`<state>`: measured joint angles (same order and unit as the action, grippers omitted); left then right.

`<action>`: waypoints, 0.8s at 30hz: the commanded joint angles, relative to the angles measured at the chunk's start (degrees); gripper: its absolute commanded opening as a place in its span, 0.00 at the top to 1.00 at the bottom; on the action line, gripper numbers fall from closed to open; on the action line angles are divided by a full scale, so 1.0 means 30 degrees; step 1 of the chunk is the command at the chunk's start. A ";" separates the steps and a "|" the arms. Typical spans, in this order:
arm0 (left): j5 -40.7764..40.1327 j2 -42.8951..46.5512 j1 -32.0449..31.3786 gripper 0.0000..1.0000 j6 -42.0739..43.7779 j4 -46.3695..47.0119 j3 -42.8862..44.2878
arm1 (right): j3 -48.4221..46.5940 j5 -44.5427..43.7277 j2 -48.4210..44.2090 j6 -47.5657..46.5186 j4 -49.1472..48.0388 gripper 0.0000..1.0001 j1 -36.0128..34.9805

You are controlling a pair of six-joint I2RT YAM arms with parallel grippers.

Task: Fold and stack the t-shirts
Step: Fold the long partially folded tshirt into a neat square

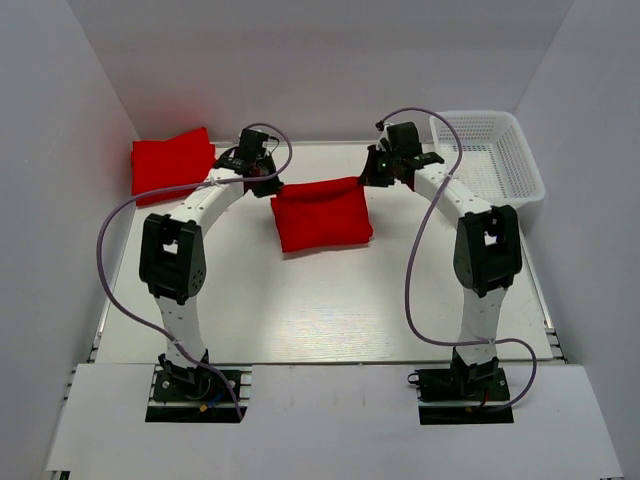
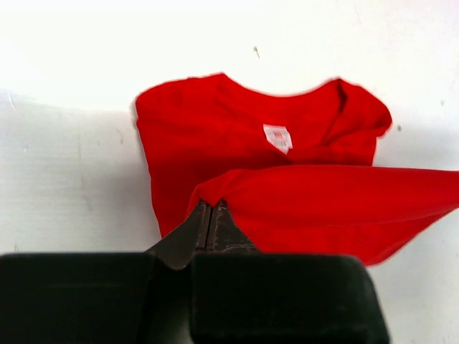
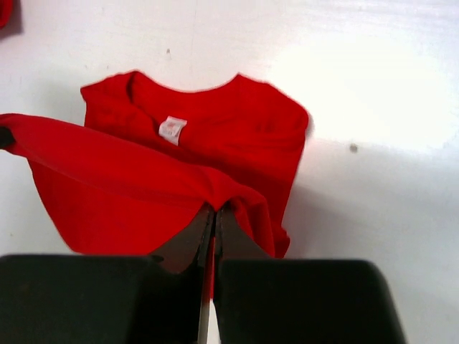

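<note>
A red t-shirt (image 1: 322, 218) lies at the middle of the table, far side, partly folded. Its white neck label (image 2: 277, 137) faces up. My left gripper (image 1: 268, 185) is shut on the shirt's left corner, and in the left wrist view (image 2: 213, 203) the pinched fabric rises into a taut raised edge. My right gripper (image 1: 372, 178) is shut on the right corner, where the cloth bunches at the fingertips (image 3: 216, 208). The lifted edge stretches between both grippers above the lower layer (image 3: 215, 118). Another folded red t-shirt (image 1: 172, 160) rests at the back left.
A white mesh basket (image 1: 490, 150) stands at the back right, close behind the right arm. White walls enclose the table on three sides. Purple cables loop off both arms. A corner of the other shirt (image 3: 3, 11) shows in the right wrist view.
</note>
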<state>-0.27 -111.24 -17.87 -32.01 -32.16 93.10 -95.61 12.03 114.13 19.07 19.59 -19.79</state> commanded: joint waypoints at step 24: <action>-0.1081 -0.3467 0.1034 0.01 -0.0053 0.0526 0.3156 | -0.5831 0.3782 0.6401 0.0411 -0.2871 0.59 0.0796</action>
<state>-2.61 -122.61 -15.42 -31.81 -31.05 99.53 -109.21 21.19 132.22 20.27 13.45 -18.00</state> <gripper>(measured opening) 0.654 0.351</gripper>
